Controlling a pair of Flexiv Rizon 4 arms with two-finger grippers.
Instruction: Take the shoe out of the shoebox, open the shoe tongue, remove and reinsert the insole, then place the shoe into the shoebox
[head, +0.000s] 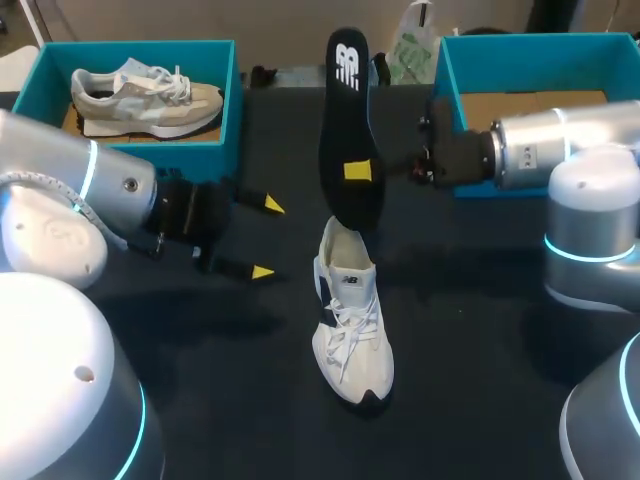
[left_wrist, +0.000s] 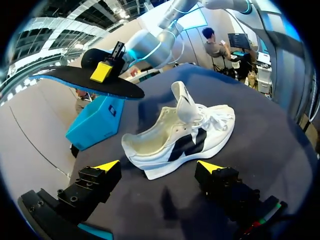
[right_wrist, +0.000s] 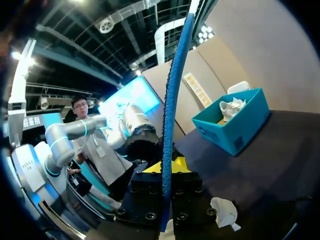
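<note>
The right gripper (head: 360, 172), clamped on the black insole (head: 347, 110) hanging just above the white sneaker (head: 352, 325) mid-table, should feed its lower end into the opening while the left gripper (head: 267, 238), wide open and empty, steadies the sneaker.

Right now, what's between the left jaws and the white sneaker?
Nothing: only bare black tabletop lies before the white sneaker, as the left wrist view shows.

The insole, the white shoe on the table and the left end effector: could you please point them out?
insole (head: 345, 120), head view, middle of its black face.
white shoe (head: 352, 330), head view, on its laces.
left end effector (head: 267, 238), head view, midway between its yellow tips.
</note>
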